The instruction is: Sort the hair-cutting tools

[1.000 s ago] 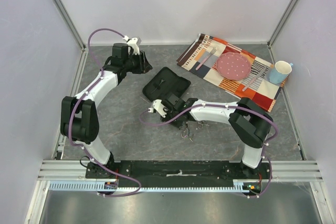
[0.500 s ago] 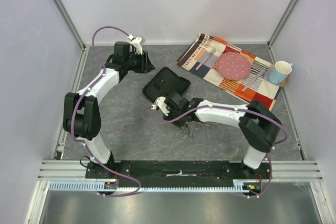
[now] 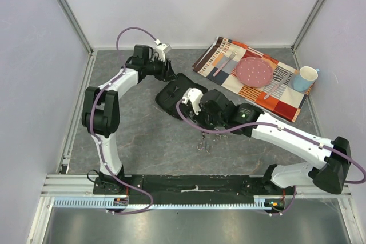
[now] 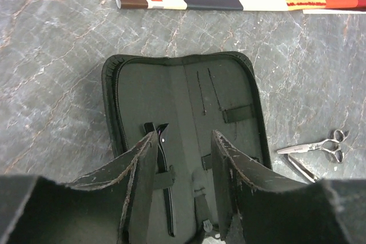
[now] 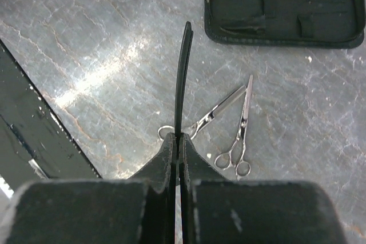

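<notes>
My right gripper [image 5: 178, 136] is shut on a thin black hair clip [image 5: 183, 67], which sticks out forward from the fingertips above the table. Below it, two silver scissors [image 5: 207, 119] [image 5: 243, 123] lie side by side on the grey surface; the top view shows them as a pair [image 3: 203, 143]. The black case [image 4: 189, 101] lies unzipped and flat. Another black hair clip [image 4: 167, 198] sits tucked under a strap in its left half. My left gripper [image 4: 184, 135] hovers open over the case, nothing between its fingers. From above, it [image 3: 170, 73] is at the case's far end.
A striped placemat [image 3: 229, 84] at the back right carries a pink plate [image 3: 255, 72], a fork [image 3: 224, 63] and a knife [image 3: 274, 87]. A blue-and-white cup [image 3: 306, 78] stands at its right end. The black base rail [image 5: 34, 124] runs along the near edge.
My right gripper closed on the hair clip and moved with it up and toward the case. The left arm shifted a little right and down, from just beside the case's far end to over it.
</notes>
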{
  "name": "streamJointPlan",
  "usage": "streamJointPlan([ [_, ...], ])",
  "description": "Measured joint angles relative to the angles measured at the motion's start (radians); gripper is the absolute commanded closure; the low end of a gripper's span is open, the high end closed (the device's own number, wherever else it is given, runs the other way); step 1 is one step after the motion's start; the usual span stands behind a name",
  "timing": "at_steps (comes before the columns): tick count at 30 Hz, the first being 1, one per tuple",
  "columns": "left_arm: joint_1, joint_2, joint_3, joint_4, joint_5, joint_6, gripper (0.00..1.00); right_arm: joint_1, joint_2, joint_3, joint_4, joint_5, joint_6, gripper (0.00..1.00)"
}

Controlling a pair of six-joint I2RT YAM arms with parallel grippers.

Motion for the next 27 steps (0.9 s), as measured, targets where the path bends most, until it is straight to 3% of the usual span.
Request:
streamJointPlan([
  [6,-0.001,0.1,0.058,0.001,0.038,0.046,0.47,0.005,-0.039,0.0,-0.069,-0.001,0.027,1.0],
  [21,-0.003,0.235,0.245,-0.022,-0.032,0.069,0.34,0.012,-0.056,-0.026,-0.073,-0.012,0.023,1.0],
  [22,-0.003,0.248,0.267,-0.029,-0.034,0.069,0.26,0.012,-0.053,-0.027,-0.072,-0.012,0.023,1.0],
  [23,-0.003,0.265,0.293,-0.04,-0.034,0.069,0.23,0.012,-0.048,-0.029,-0.065,-0.018,0.023,1.0],
  [27,-0.002,0.326,0.381,-0.1,-0.041,0.067,0.21,0.012,-0.045,-0.038,-0.052,-0.033,0.023,1.0],
])
